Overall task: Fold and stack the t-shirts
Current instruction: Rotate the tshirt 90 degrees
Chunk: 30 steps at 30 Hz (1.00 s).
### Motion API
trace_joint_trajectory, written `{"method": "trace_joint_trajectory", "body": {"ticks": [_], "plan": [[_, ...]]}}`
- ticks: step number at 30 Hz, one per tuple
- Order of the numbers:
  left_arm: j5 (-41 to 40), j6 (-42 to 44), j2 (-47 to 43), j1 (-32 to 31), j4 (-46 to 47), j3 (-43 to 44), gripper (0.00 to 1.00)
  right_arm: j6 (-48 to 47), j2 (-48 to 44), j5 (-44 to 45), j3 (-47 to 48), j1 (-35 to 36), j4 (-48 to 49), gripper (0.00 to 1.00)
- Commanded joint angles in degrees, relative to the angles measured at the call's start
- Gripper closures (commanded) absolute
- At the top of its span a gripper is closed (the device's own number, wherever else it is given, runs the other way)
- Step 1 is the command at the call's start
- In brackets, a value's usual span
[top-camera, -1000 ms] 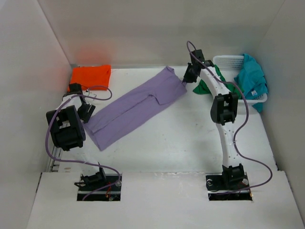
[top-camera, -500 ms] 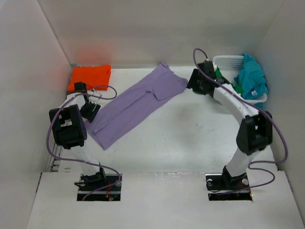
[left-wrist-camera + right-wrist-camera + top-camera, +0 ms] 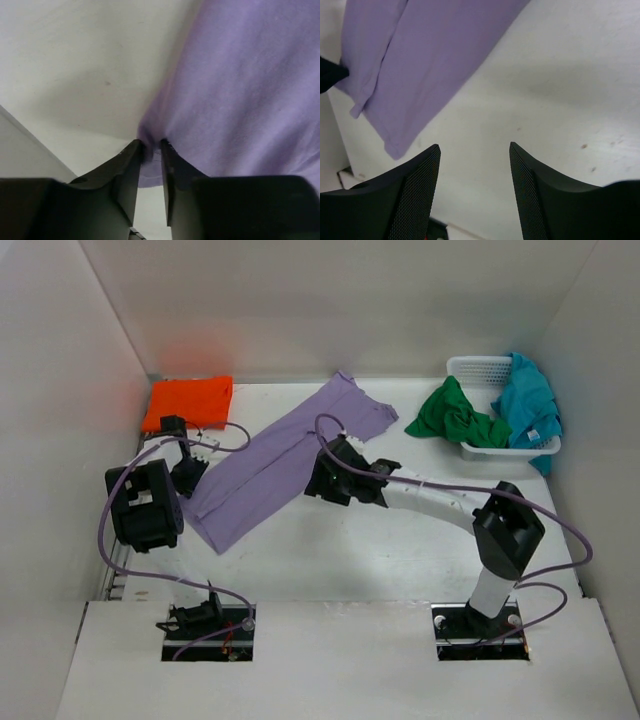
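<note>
The lavender t-shirt (image 3: 270, 465) lies on the tabletop (image 3: 400, 550) as a long, narrow strip folded lengthwise. Its long axis runs on a diagonal: one end points toward the near left, close to the left arm, and the other toward the far right, where it widens and a flap of cloth spreads to the side. A lengthwise fold line shows along its middle. At its left edge, near the lower end, the left fingers (image 3: 127, 170) are drawn nearly together, with a small pucker of the purple cloth nipped between their tips. The cloth bunches upward just at that point, while the rest of it lies flat. Over the opposite long edge, about halfway along the strip, the right arm reaches across from its base. The right fingers (image 3: 415, 190) stand wide apart with nothing between them, and the wrist view shows bare tabletop in the gap and the shirt off to the upper left. Beyond the shirt's lower end, in the far left corner, the orange t-shirt (image 3: 190, 400) sits folded into a neat rectangle, apart from the lavender one. At the far right stands a white mesh basket (image 3: 480, 368). The green t-shirt (image 3: 455, 415) is crumpled over its left side and spills onto the tabletop. The teal t-shirt (image 3: 528, 405) is heaped over its right side and hangs down past the rim.
</note>
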Motion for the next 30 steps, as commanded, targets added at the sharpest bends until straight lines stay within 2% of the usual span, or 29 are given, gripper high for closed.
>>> {"method": "trace_joint_trajectory", "body": {"ticks": [1,3,8,16,20,27,30], "plan": [[4.7,-0.5,-1.9,-0.1,-8.0,-4.4,0.81,7.4,-0.6,1.3,-0.3,4.9,3.6,0.38],[7.9,-0.8,-5.3,-0.2,-9.4,-7.4,0.89,9.1,-1.1,2.2,-1.5,7.7,3.3,0.38],[11.1,-0.9,-12.4,-0.6,-10.5,-14.2,0.93,18.1,-2.6,7.8,-4.9,16.4,3.3,0.38],[15.5,-3.2,-26.3,-2.0,-14.0,-23.1,0.85,28.2,8.7,12.0,3.8,26.8,2.6,0.39],[14.9,-3.0,-31.3,-2.1,-13.8,-26.0,0.84,35.0,12.2,10.9,4.0,28.8,0.4,0.39],[14.6,-1.2,-31.0,0.0,-13.9,-25.4,0.83,39.4,14.4,9.0,2.8,28.9,1.9,0.39],[14.6,-0.9,-32.0,0.8,-14.1,-25.2,0.76,39.4,16.8,7.1,4.4,28.5,4.2,0.42]]}}
